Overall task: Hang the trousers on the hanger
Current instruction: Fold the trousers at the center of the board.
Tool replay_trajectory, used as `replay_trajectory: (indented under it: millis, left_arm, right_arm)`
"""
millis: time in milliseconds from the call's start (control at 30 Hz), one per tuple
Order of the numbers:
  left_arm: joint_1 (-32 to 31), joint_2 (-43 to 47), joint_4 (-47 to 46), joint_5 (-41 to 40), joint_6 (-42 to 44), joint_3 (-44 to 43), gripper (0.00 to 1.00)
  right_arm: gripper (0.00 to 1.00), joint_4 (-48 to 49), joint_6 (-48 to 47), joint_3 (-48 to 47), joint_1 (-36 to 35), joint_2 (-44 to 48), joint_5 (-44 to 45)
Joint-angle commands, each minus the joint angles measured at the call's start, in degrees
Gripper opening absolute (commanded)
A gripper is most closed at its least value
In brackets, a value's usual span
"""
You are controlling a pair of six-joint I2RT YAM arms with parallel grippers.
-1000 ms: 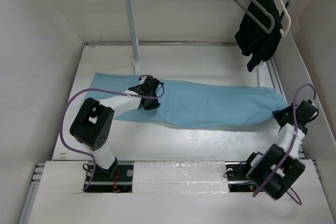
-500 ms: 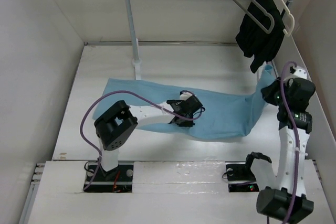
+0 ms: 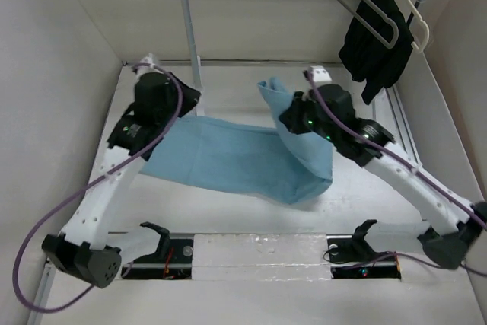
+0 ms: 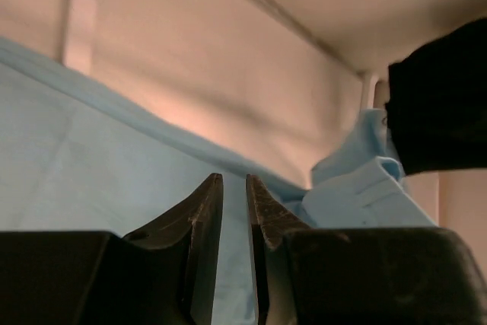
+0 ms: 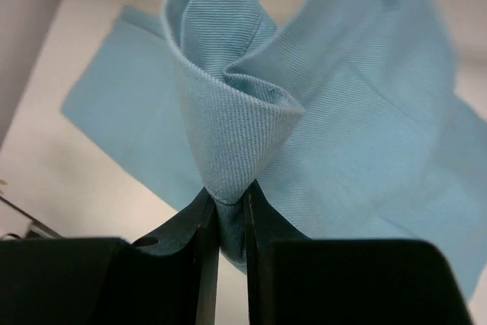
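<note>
The light blue trousers (image 3: 224, 161) lie across the middle of the table. Their right end is folded back and raised. My right gripper (image 3: 287, 116) is shut on that raised fold, which bunches out of the jaws in the right wrist view (image 5: 230, 188) with the rest of the trousers (image 5: 365, 112) spread below. My left gripper (image 3: 185, 103) is at the trousers' back left corner. Its jaws (image 4: 233, 179) stand a thin slit apart with nothing in the slit. The grey hanger (image 3: 354, 7) hangs empty on the rail at the top right.
A black garment (image 3: 377, 36) hangs on a cream hanger (image 3: 416, 27) beside the grey one. The rail's upright pole (image 3: 190, 28) stands at the back, close to my left gripper, and its foot (image 4: 76, 5) shows in the left wrist view. White walls enclose the table.
My right arm has lifted the trousers' right end and carried it left to the middle, folding it over. My left arm has swung from the trousers' middle to the back left.
</note>
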State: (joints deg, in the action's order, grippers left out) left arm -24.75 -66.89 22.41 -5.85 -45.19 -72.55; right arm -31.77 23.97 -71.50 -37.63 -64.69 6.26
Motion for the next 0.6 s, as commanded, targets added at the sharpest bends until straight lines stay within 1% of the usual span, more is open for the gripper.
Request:
replay_trajectory:
  millis: [0, 33, 67, 100, 133, 167, 200, 233, 267, 300, 367, 400, 467, 500, 533, 567]
  left_arm:
    - [7.59, 3.33, 6.15, 5.31, 4.67, -2.32, 0.15]
    - [10.49, 4.22, 6.24, 9.76, 5.11, -3.11, 0.15]
    - [16.43, 5.18, 5.98, 12.15, 6.07, -3.99, 0.15]
    - [19.36, 5.89, 6.84, 14.78, 7.03, -7.91, 0.16]
    - [19.39, 5.9, 6.85, 13.77, 7.04, -7.95, 0.16]
    - [19.39, 5.46, 7.9, 12.63, 8.0, -10.04, 0.16]
    - [19.39, 4.76, 9.04, 12.09, 8.19, -12.85, 0.16]
    - [19.39, 4.75, 8.96, 11.74, 8.01, -13.75, 0.16]
    - [19.39, 4.75, 8.7, 11.47, 7.75, -14.54, 0.16]
    - [19.39, 4.84, 8.09, 11.38, 7.57, -16.02, 0.16]
    - [19.39, 4.41, 8.08, 9.81, 7.92, -18.57, 0.16]
    - [19.39, 3.18, 9.04, 9.02, 8.88, -22.24, 0.17]
    - [19.39, 1.6, 10.54, 6.47, 9.94, -26.04, 0.17]
    - [19.39, 0.37, 12.11, 6.46, 10.29, -28.67, 0.17]
    - [19.39, 0.27, 12.3, 3.68, 10.91, -29.22, 0.17]
    - [19.39, 0.27, 12.3, 2.69, 11.0, -29.22, 0.17]
  right_arm:
    - [0.0, 10.14, 3.98, -10.48, -8.06, -7.62, 8.5]
    - [0.0, 11.37, 4.24, -12.59, -9.38, -12.78, 8.76]
    - [0.0, 11.81, 4.59, -16.7, -10.7, -15.36, 9.38]
    - [0.0, 12.77, 5.47, -21.0, -14.11, -20.6, 9.21]
    - [0.0, 13.13, 5.48, -21.04, -14.14, -20.66, 9.21]
    - [0.0, 13.57, 5.83, -25.48, -15.27, -25.7, 9.21]
    - [0.0, 14.01, 6.09, -27.79, -17.55, -28.36, 9.12]
    - [0.0, 14.36, 7.14, -30.6, -18.7, -31.17, 8.94]
    - [0.0, 14.71, 7.58, -33.15, -19.67, -36.68, 8.6]
    - [0.0, 15.15, 7.93, -38.39, -20.72, -39.52, 8.77]
    - [0.0, 17.0, 9.16, -43.95, -23.19, -45.5, 8.42]
    - [0.0, 17.44, 11.08, -49.81, -23.72, -51.88, 7.37]
    - [0.07, 19.98, 13.37, -54.95, -24.78, -57.98, 6.66]
    - [0.14, 21.99, 14.52, -56.8, -25.56, -63.4, 4.4]
    - [0.26, 26.1, 16.36, -59.51, -25.57, -65.89, 2.89]
    - [0.27, 27.27, 16.98, -61.11, -26.35, -68.7, 0.96]
